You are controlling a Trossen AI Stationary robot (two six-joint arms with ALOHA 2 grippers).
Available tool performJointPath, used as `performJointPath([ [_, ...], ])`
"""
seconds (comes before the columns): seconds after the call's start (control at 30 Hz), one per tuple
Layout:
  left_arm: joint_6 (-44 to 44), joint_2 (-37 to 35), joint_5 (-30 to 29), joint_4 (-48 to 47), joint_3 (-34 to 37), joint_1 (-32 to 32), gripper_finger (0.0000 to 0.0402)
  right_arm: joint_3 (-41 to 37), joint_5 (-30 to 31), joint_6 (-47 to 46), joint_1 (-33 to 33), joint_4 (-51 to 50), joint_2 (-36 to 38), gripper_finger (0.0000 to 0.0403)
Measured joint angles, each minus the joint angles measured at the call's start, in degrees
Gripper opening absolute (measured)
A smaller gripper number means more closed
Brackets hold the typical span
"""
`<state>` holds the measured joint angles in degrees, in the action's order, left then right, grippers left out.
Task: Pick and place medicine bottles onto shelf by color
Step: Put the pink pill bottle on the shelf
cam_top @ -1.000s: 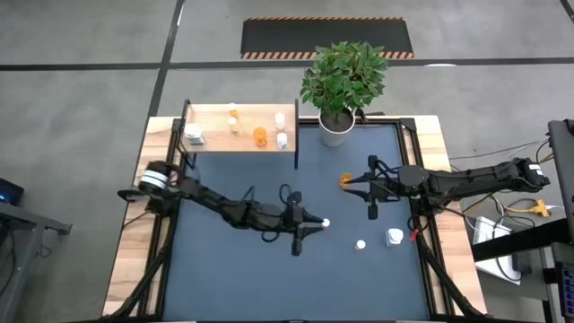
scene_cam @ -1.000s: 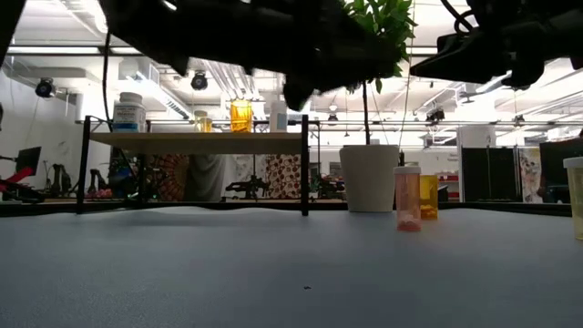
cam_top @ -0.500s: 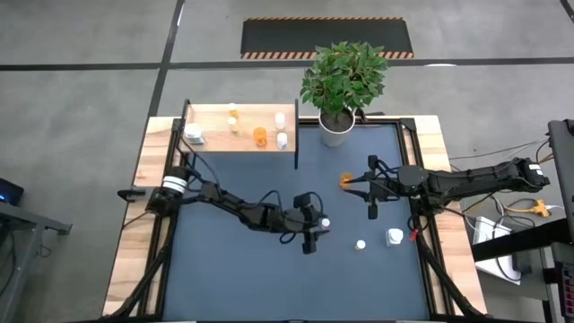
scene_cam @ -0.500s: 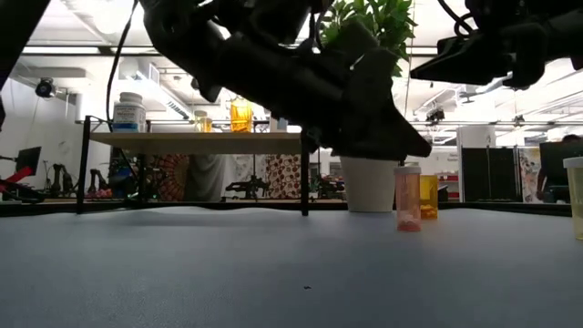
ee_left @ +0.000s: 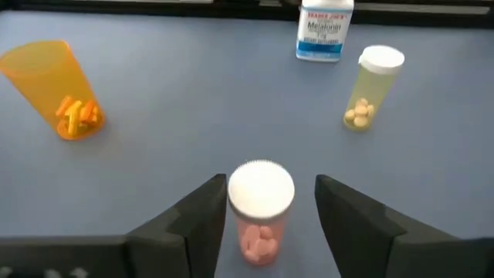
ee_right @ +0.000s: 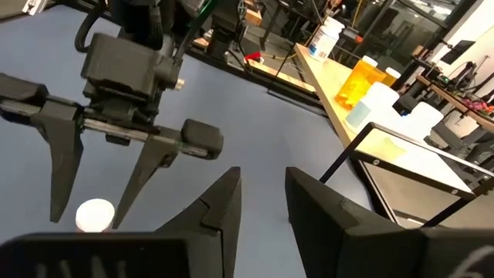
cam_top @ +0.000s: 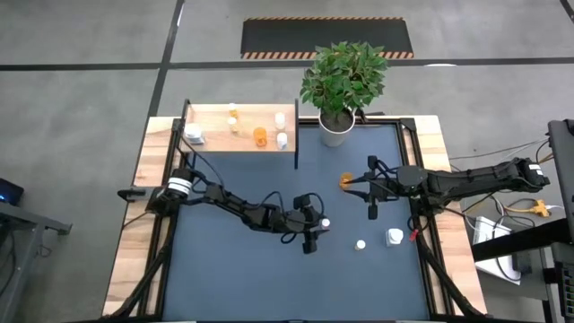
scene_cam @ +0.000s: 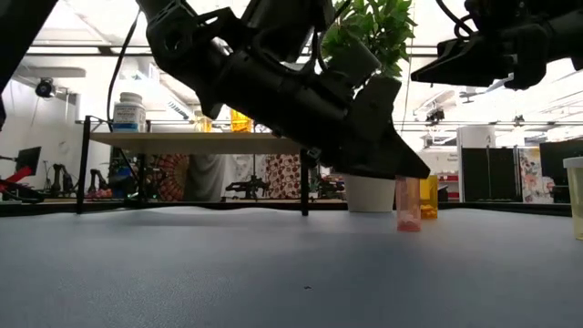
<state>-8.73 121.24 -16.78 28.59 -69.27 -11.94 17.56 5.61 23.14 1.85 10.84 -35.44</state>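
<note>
My left gripper [ee_left: 266,212] is open and low over the table's middle, one finger on each side of a small bottle [ee_left: 260,207] with a white cap and pink pills. The bottle stands upright on its base [scene_cam: 408,208]; I see no touch. My right gripper [cam_top: 372,208] hovers open farther right, near an amber bottle [cam_top: 345,180]. A white bottle stands near the table's right edge, with a yellowish, white-capped bottle left of it. The wooden shelf [cam_top: 238,127] at the far left carries several bottles.
A potted plant [cam_top: 336,126] stands at the far edge beside the shelf's black leg [scene_cam: 304,164]. In the left wrist view, the amber bottle [ee_left: 58,89], a yellowish bottle [ee_left: 369,89] and a white labelled bottle [ee_left: 324,31] stand beyond the gripper. Bare blue tabletop lies toward the near edge.
My left gripper has moved down and slightly toward the table's right, tipping its fingers down around the pink-pill bottle. The bottle has stayed in place. My right arm has kept still.
</note>
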Motion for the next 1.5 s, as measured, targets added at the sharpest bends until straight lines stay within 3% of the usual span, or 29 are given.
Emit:
performJointPath([
  [0.43,-0.01,-0.09,0.02,0.12,0.02,0.0,0.0102,0.0,0.0,-0.02,-0.01,-0.32,0.0,0.0095],
  [0.87,-0.07,-1.6,0.04,-0.12,0.11,0.0,0.0106,0.0,0.01,-0.07,0.0,-1.19,-0.02,0.0087],
  [1.07,-3.0,-7.88,-0.14,-6.9,0.24,0.15,0.0107,0.0,0.02,-0.2,-0.01,-1.33,-0.02,0.009],
  [1.27,-4.9,-18.11,-6.51,-19.88,0.36,0.17,0.0107,0.0,0.04,-0.24,0.0,-1.41,-0.02,0.0096],
  [1.5,-8.77,-31.45,-19.78,-30.82,2.23,0.22,0.0107,0.0,0.04,-0.79,-0.02,-1.59,-0.02,0.0087],
])
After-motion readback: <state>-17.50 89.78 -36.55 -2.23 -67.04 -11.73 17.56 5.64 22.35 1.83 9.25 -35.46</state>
